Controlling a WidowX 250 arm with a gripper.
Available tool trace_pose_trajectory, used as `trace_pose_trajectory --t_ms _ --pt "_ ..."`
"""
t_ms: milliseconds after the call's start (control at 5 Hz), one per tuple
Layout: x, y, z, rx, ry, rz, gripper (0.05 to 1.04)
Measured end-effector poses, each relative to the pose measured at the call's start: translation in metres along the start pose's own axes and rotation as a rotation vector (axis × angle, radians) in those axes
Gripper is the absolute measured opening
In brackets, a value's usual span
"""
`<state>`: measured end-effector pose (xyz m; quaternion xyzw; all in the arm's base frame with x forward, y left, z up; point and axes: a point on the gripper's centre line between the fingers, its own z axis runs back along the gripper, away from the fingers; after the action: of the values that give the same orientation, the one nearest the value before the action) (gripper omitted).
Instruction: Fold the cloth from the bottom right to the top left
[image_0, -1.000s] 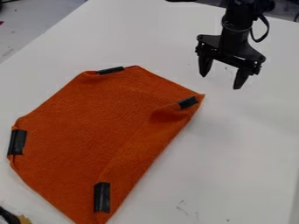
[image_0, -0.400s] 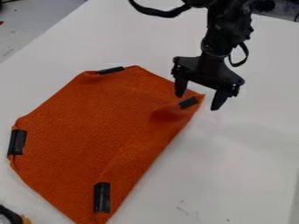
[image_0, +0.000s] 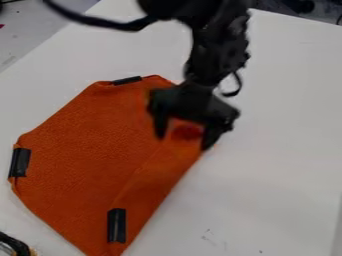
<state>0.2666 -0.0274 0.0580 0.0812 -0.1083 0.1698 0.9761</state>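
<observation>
The black gripper (image_0: 182, 143) hangs over the right part of the orange cloth (image_0: 100, 135), its two fingers apart with no cloth visibly pinched between them. Behind the gripper, the cloth's upper right corner is hidden. Black strips mark the cloth's edges: one at the top, one at the left and one near the bottom. Along the lower right side runs a flap or crease. Whether the fingertips touch the cloth, I cannot tell.
The white table (image_0: 267, 190) extends to the right of the cloth. A dark object with a bit of yellow (image_0: 15, 246) lies at the bottom left corner. Dark items stand beyond the table's top right edge.
From the upper right, the gripper has moved left and down until it is over the cloth's right part, still open. The cloth looks unmoved where visible. The dark object at the bottom left has shifted slightly.
</observation>
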Motion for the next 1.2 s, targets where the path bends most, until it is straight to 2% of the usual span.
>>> trace_pose_trajectory --t_ms 200,400,600,1000,1200 --pt "-0.034 0.025 -0.004 0.020 0.006 0.124 1.000" --pt "-0.055 0.044 -0.010 0.053 0.034 0.189 1.000" --pt "-0.063 0.059 -0.014 0.063 0.053 0.231 1.000" --pt "-0.075 0.061 -0.019 0.049 0.079 0.240 1.000" --pt "-0.081 0.061 -0.023 0.028 0.092 0.264 0.942"
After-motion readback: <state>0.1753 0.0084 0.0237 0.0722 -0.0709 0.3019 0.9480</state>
